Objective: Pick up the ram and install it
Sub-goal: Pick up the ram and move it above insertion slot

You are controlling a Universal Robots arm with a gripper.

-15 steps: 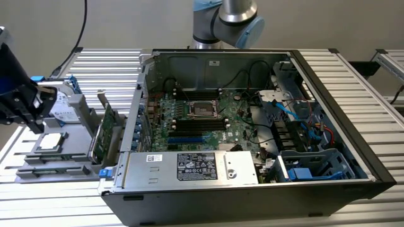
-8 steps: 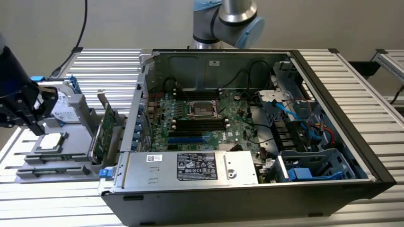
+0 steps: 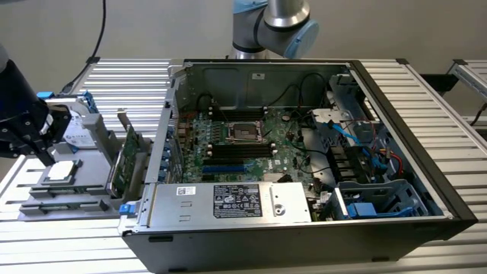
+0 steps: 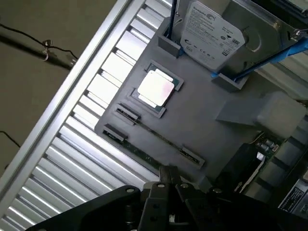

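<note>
The ram (image 4: 159,137) is a thin green stick standing on edge in a slot of the grey fixture tray (image 4: 207,120), between two small clips. My gripper (image 4: 168,177) is shut with nothing between its fingers. It hovers above the tray's near edge, close to one end of the ram and apart from it. In the exterior view the gripper (image 3: 45,157) hangs at the exterior view's left, over the tray (image 3: 91,171) beside the open computer case (image 3: 304,240).
On the tray sit a silver processor (image 4: 155,89), a hard drive (image 4: 211,33) in a blue bracket and a wider green expansion card (image 3: 125,157). Black memory slots (image 3: 242,151) lie on the motherboard inside the case. A ribbed metal table (image 4: 82,144) surrounds everything.
</note>
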